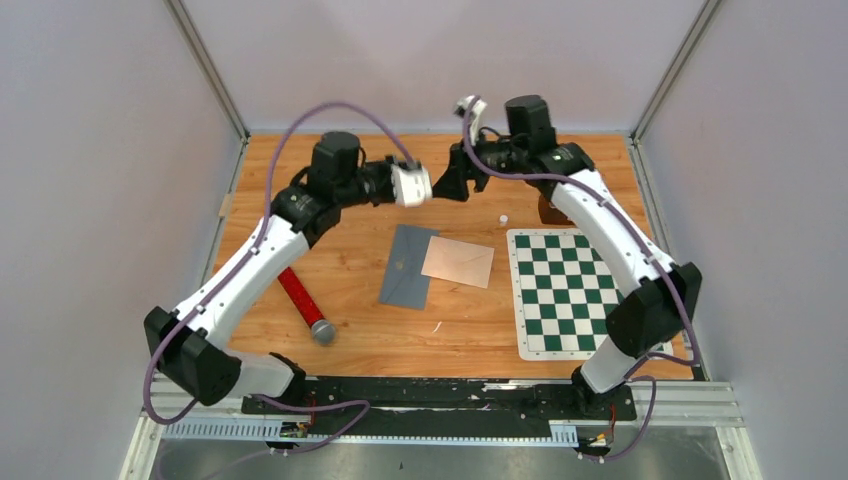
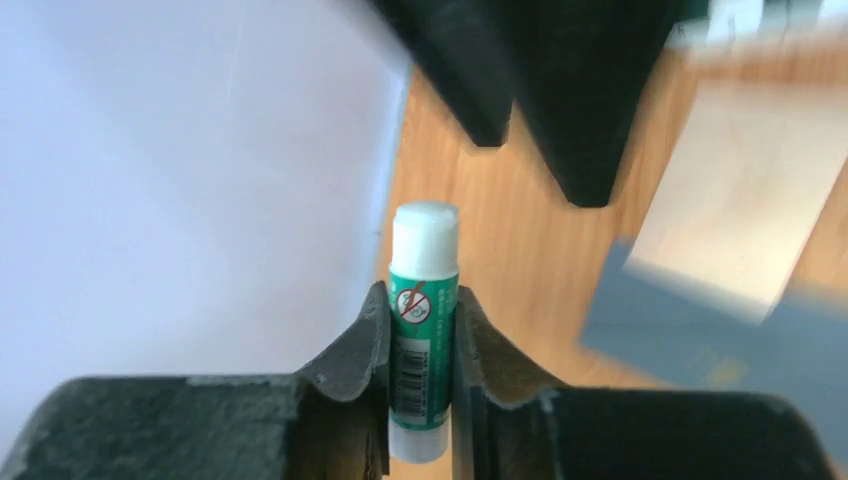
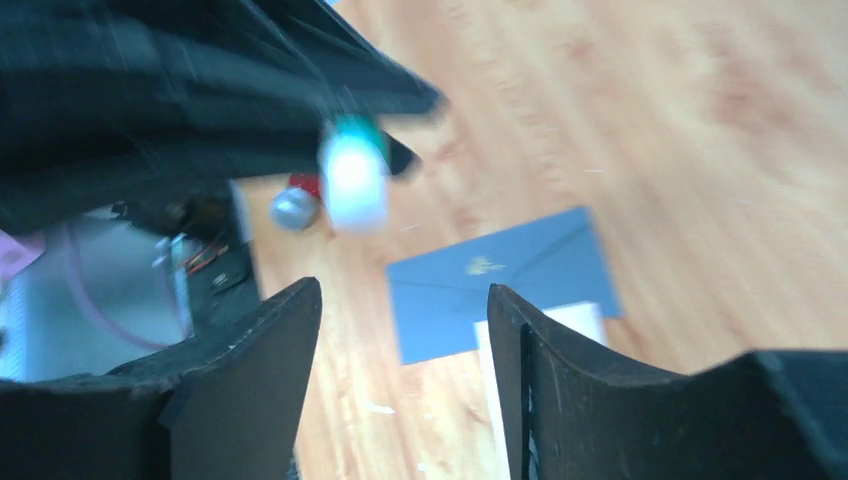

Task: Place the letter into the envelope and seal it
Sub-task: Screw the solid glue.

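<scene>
**Holding the glue stick aloft, paper lying below**

Clamping the glue stick (image 2: pixel 424 300) by its green barrel in the left gripper (image 2: pixel 420 335), long axis running across the fingers, white end sticking out to the side of them. Standing spread and grasping nothing, the right jaws just beyond the stick, apart from it. Meeting almost tip to tip high over the far half of the table (image 1: pixel 330 260). Lying flat below, toward the bases: the envelope (image 1: pixel 407 266), with the letter (image 1: pixel 458 262) overlapping its right edge, seemingly not yet inside. Probably needing the left arm, as carrier, to bring the stick down there.

Showing the grip plainly in the left wrist view only; blurring the stick in the right wrist view; hiding it behind the wrists in the top view.
</scene>
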`<state>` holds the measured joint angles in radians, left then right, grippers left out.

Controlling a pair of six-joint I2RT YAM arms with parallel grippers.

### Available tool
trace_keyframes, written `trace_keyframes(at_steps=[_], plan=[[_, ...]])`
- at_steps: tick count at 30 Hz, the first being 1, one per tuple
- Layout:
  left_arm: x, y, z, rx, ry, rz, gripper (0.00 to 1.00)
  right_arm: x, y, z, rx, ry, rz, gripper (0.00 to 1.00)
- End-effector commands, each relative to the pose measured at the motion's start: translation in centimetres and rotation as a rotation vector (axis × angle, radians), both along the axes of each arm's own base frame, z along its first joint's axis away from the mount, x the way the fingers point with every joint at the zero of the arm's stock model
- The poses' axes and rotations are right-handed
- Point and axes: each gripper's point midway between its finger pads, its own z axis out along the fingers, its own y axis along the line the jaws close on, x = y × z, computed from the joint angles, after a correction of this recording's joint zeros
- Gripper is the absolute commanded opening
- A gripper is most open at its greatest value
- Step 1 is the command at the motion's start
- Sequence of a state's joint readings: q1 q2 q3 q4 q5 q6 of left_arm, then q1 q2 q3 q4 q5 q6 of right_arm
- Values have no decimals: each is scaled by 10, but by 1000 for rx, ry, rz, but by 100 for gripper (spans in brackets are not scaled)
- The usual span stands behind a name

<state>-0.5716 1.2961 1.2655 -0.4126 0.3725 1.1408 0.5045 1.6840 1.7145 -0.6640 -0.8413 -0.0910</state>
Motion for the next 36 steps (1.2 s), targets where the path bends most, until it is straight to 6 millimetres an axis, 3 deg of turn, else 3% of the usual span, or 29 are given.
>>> trace_keyframes(at_steps=[1, 2, 3, 5, 14, 21, 25, 28, 36], plan=[[23, -4, 78, -744, 641, 267, 0, 35, -50, 96, 172, -313, -318, 67], [27, 2, 80, -914, 854, 328, 0, 43, -59, 84, 181, -341, -392, 70], [32, -3, 96, -1005, 890, 251, 0, 39, -63, 88, 220, -391, -407, 73], [43, -4, 109, -1112, 1005, 264, 0, 27, -60, 95, 292, -450, -368, 75], [42, -17, 164, -1296, 1260, 105, 0, 28, 0, 106, 407, -181, -116, 66], [45, -10, 167, -1344, 1316, 85, 0, 49, 26, 119, 446, -152, -166, 63], [45, -9, 164, -1347, 1308, 89, 0, 28, 35, 123, 476, -133, -34, 61], [45, -9, 163, -1350, 1304, 93, 0, 25, 40, 126, 494, -99, -29, 61], [48, -9, 160, -1344, 1301, 111, 0, 64, 46, 136, 534, -26, -222, 61]])
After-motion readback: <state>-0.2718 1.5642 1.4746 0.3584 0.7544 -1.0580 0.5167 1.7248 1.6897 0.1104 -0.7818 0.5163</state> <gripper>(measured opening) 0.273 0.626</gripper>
